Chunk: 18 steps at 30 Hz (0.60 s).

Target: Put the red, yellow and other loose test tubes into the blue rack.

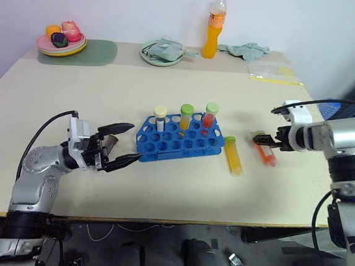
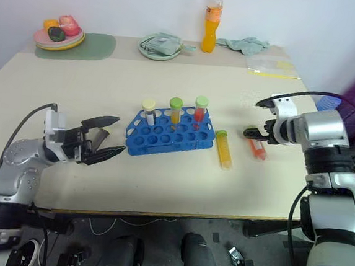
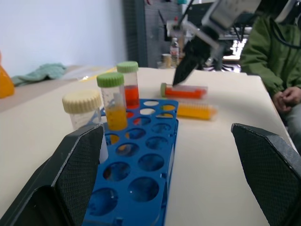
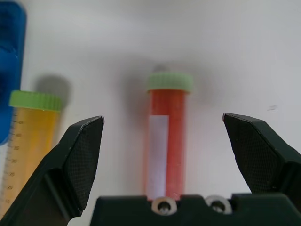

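The blue rack (image 1: 175,144) sits mid-table with three capped tubes upright in its back row: a cream-capped one (image 1: 160,116), a yellow one (image 1: 186,116) and a red one (image 1: 210,115). Two loose test tubes lie flat to its right: a yellow tube (image 1: 233,156) with a green cap, and a red-orange tube (image 1: 265,153) beyond it. My right gripper (image 1: 265,139) hovers open just above the red-orange tube (image 4: 167,141), its fingers on either side of it, not touching. Beside the rack's left end, my left gripper (image 1: 127,143) is open and empty, pointing at the rack (image 3: 141,174).
Along the far edge are a tall orange drink bottle (image 1: 215,24), a plate of toy fruit (image 1: 61,40) on a green mat, a green plate with a cloth (image 1: 163,51), a rag (image 1: 247,50) and a plastic bag (image 1: 271,71). A person in a green jacket (image 3: 273,61) sits beyond the table.
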Motion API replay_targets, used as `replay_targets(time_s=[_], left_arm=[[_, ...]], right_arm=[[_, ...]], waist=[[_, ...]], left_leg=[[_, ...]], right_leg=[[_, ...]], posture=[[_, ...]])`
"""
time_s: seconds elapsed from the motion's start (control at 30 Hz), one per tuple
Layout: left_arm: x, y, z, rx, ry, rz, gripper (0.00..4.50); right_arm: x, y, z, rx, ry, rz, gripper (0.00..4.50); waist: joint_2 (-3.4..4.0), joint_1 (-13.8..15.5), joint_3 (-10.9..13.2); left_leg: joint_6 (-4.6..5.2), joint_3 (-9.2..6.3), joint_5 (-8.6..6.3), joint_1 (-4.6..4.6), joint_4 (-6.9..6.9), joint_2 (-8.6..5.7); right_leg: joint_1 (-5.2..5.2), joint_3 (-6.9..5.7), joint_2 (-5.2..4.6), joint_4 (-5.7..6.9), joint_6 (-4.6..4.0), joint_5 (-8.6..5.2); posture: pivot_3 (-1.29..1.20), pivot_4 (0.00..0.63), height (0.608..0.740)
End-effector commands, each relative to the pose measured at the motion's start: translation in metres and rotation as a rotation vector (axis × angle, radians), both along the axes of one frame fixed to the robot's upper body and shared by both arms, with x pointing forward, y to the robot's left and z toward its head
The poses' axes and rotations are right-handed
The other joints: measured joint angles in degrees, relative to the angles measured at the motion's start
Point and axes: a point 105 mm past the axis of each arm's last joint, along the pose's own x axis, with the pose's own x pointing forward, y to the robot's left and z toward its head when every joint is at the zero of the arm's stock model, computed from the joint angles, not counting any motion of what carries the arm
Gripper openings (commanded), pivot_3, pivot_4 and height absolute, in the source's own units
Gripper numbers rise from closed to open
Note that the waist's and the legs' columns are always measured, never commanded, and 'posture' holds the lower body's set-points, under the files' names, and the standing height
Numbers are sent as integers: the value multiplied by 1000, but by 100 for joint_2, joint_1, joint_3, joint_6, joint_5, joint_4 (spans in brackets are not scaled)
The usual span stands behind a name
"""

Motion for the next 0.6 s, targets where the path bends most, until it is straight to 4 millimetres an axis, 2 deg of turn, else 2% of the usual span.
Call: replay_targets(time_s=[0.03, 0.2, 0.4, 0.5, 0.6], left_arm=[[-8, 2, 16, -21, -47, 28, 4461], [-15, -1, 22, -38, -40, 59, 4461], [-16, -6, 26, -38, -40, 72, 4461], [-16, -9, 27, -29, -44, 73, 4500], [-14, -12, 29, -29, -47, 67, 4500]], right_arm=[[9, -2, 11, -23, -19, 6, 4500], [12, 8, -2, -25, 35, 54, 4500], [13, 8, -12, -42, 62, 70, 4500], [10, 7, -18, -39, 79, 70, 3627], [12, 6, -11, -20, 51, 54, 2078]], waist=[[0, -6, 0], [1, -16, 1], [1, -7, 1], [1, -11, 1], [2, -11, 1]], left_leg=[[0, 0, 0, 0, 0, -1], [0, -1, 0, 3, -1, 0], [0, 0, 0, 2, 0, -2], [0, -1, 0, 3, 0, -1], [0, -1, 0, 2, 0, -1]], right_leg=[[0, 0, -1, 1, 0, 0], [0, 0, 2, 2, -1, 0], [1, 0, 0, 1, -1, -1], [1, 0, 2, 1, -4, -2], [1, 0, 2, 1, -4, -2]], posture=[[0, 150, 740], [0, 150, 740], [0, 150, 740], [0, 150, 740], [0, 150, 740]])
